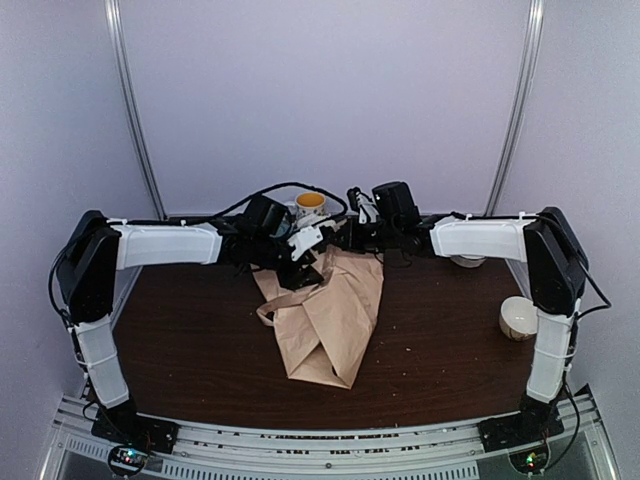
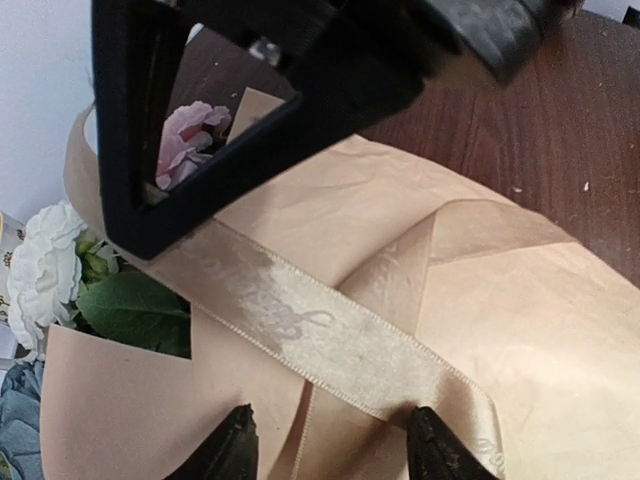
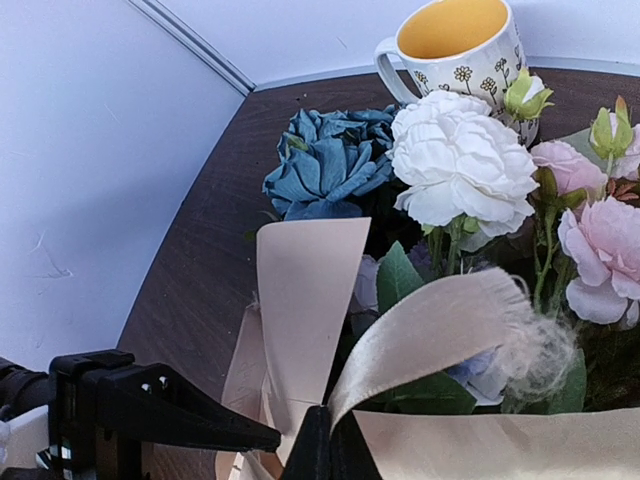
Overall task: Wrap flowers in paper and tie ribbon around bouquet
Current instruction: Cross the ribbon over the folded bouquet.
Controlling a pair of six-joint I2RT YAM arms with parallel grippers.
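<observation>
Dark wood-grain counter [image 1: 190, 340] sits under pale walls. The right end effector [image 3: 325, 447] is pinched closed on a champagne satin ribbon [image 3: 440, 320], whose frayed end curls up beside the blooms. The left end effector [image 2: 330, 445] stands partly open, its pointed black fingertips astride the ribbon where it lies flat across crinkled peach-tan paper [image 2: 520, 330]. The bouquet [image 1: 325, 310] lies mid-counter toward the far edge, its cone tip pointing at the near edge. Its flowers [image 3: 460, 165] are a ruffled white rose, blue hydrangea and soft pink roses. A glazed mug [image 3: 460, 45] stands just behind them.
</observation>
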